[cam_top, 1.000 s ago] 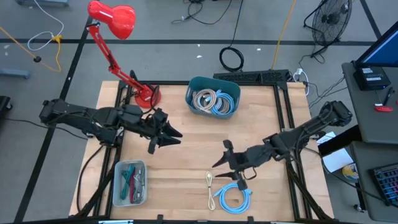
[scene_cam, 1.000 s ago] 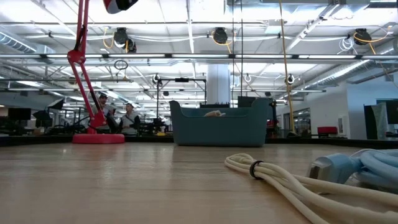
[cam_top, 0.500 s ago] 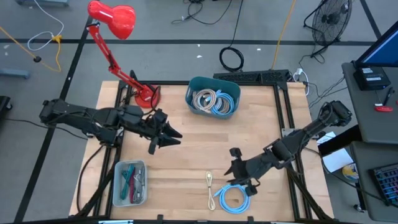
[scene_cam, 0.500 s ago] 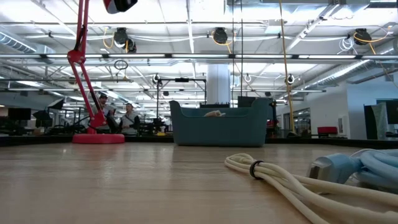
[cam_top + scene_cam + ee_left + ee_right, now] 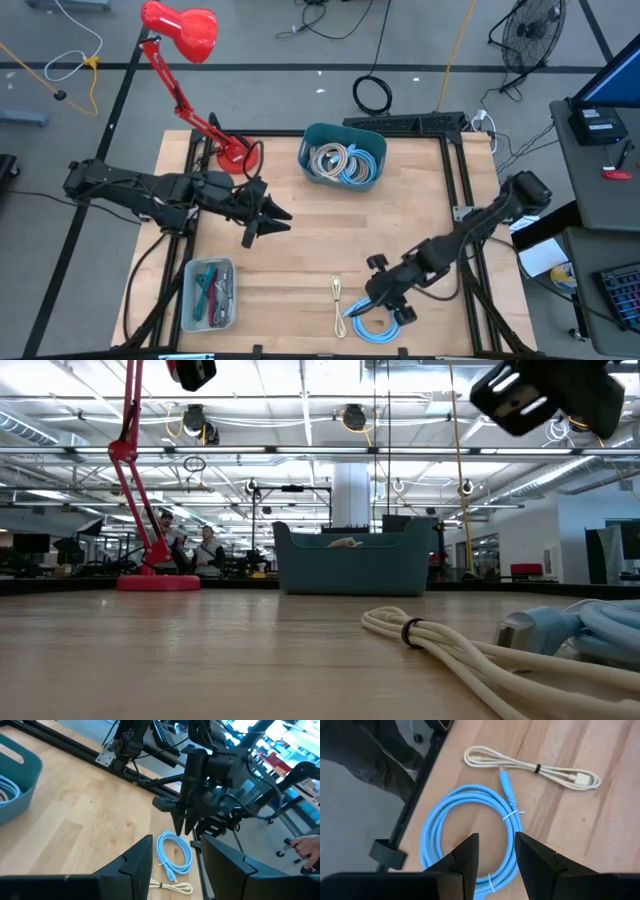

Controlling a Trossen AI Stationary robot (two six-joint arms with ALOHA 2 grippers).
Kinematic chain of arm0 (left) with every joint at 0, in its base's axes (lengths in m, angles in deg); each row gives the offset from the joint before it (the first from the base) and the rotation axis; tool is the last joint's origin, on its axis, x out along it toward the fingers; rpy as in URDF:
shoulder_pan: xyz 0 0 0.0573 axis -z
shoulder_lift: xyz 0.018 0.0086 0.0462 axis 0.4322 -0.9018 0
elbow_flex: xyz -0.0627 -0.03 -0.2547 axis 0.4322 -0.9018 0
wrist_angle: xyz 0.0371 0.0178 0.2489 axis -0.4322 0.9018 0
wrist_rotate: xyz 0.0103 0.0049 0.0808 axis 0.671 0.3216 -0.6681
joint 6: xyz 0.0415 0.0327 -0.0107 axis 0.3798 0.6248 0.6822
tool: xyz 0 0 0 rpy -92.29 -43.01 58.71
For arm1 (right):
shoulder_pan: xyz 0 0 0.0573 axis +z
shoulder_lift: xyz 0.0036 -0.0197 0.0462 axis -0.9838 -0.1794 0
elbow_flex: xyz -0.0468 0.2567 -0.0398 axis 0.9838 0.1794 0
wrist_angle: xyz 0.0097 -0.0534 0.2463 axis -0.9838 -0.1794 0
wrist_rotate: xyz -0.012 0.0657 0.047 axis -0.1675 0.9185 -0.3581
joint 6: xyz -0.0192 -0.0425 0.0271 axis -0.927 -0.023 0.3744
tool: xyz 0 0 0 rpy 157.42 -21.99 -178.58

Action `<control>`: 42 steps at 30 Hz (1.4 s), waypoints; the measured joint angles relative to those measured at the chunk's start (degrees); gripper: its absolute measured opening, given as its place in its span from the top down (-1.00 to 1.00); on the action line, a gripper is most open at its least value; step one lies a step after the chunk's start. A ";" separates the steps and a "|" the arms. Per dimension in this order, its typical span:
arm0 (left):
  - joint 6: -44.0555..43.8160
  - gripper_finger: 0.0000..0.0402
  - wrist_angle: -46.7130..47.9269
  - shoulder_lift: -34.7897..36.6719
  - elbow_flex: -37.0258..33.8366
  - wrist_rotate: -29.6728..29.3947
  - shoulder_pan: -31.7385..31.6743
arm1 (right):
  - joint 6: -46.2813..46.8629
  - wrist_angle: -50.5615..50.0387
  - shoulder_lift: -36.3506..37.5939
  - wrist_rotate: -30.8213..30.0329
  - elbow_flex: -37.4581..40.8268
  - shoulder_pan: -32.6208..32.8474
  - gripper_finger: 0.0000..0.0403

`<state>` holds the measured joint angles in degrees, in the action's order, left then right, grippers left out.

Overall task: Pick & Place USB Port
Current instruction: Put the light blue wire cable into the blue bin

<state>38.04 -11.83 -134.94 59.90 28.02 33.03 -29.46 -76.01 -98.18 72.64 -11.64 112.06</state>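
We hover our right gripper, part open and empty, above the blue cable; next, descend and grasp.

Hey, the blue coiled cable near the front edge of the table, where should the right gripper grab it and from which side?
Come straight down on the blue cable. It lies flat in a tied loop, so pinch across the bundled strands beside a tie, one finger inside the ring. The right gripper hovers open over that stretch.

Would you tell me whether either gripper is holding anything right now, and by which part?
Nothing is held. The right gripper hangs open above the blue cable; the left gripper waits open, empty.
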 joint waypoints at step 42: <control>-1.58 0.16 4.01 -0.26 -0.02 3.11 1.03 | 7.01 7.25 -11.90 -7.54 6.35 3.42 -0.06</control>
<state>36.46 -7.82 -135.20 59.88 31.13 34.05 -22.45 -68.76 -110.08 65.10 -5.29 115.48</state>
